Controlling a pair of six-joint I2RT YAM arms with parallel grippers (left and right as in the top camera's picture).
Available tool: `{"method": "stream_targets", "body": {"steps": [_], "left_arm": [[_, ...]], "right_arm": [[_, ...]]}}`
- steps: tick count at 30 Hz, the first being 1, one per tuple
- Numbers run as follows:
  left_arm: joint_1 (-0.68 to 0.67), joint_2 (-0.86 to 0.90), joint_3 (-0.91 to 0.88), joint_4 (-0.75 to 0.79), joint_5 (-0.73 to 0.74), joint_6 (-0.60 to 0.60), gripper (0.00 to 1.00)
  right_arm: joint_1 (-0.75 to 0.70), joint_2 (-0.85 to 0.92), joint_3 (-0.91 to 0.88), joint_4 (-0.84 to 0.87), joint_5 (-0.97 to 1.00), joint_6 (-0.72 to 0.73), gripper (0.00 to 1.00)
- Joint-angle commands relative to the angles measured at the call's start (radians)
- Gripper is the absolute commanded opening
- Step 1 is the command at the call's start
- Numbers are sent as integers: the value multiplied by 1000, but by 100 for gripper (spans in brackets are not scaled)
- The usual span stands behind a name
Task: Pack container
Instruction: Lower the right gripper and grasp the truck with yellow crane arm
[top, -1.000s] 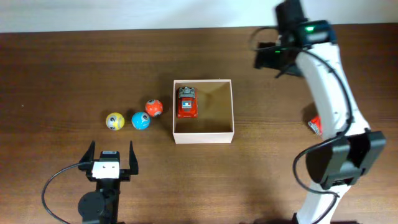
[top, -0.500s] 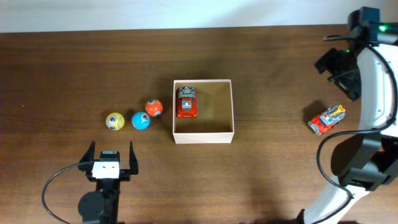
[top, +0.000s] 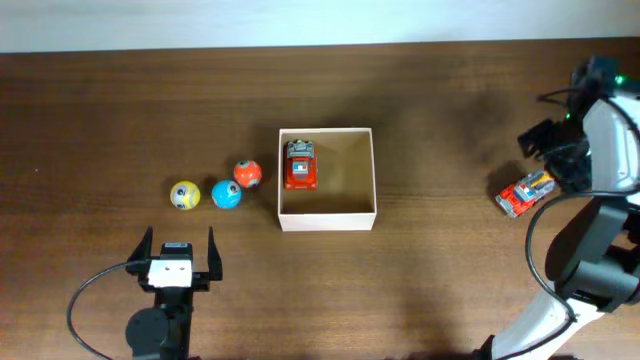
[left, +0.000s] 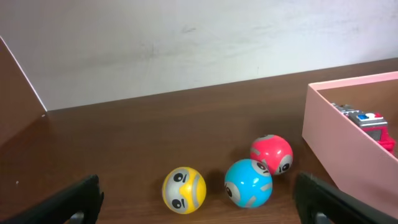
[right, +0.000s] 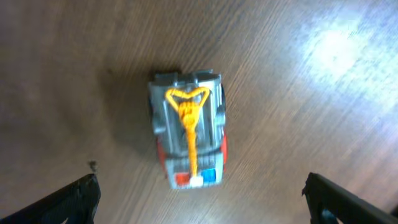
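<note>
The container (top: 326, 219), a white box with a tan inside, stands mid-table and holds a red toy truck (top: 300, 164) in its left half; its wall shows in the left wrist view (left: 348, 143). A second red toy truck (top: 526, 192) with a yellow ladder lies on the table at the right and shows from above in the right wrist view (right: 188, 137). My right gripper (top: 556, 150) hangs open over it, fingers wide apart (right: 202, 199). My left gripper (top: 180, 250) is open and empty near the front left, facing the balls (left: 196, 199).
Three balls lie left of the box: yellow (top: 184, 195), blue (top: 226, 194) and red (top: 247, 174). They also show in the left wrist view, the yellow (left: 184, 190), blue (left: 248, 182) and red (left: 272, 154). The table's far edge meets a white wall.
My right arm has swung from the table's back, right of the box, to the right edge and come down over the second truck. The left arm has not moved.
</note>
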Motion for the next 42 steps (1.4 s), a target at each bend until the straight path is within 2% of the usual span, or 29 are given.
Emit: {"method": "stream_targets", "body": {"steps": [1,8,18,24,33,37,42], "left_arm": [[0,-10,-5,-2,10,13,99],[0,-8,-5,-2,8,13,99],[0,-8,-5,-2,8,13,99],[0,-8,-5,-2,8,13,99],[0,-8,-5,-2,8,13,99],[0,-8,-5,-2,8,13,99],[0,-8,-5,-2,8,13,99]], "right_arm": [[-3,-8,-103,66,8,-31,99],[-3,-8,-241,209,8,-31,99],[-3,-8,-362,417,-4,-115,99],[-3,-8,-372,440,-5,-121,100],[-3,-8,-372,444,-2,-129,66],[-3,-8,-372,449,-2,-154,59],[-3,-8,-372,451,-2,-163,56]]}}
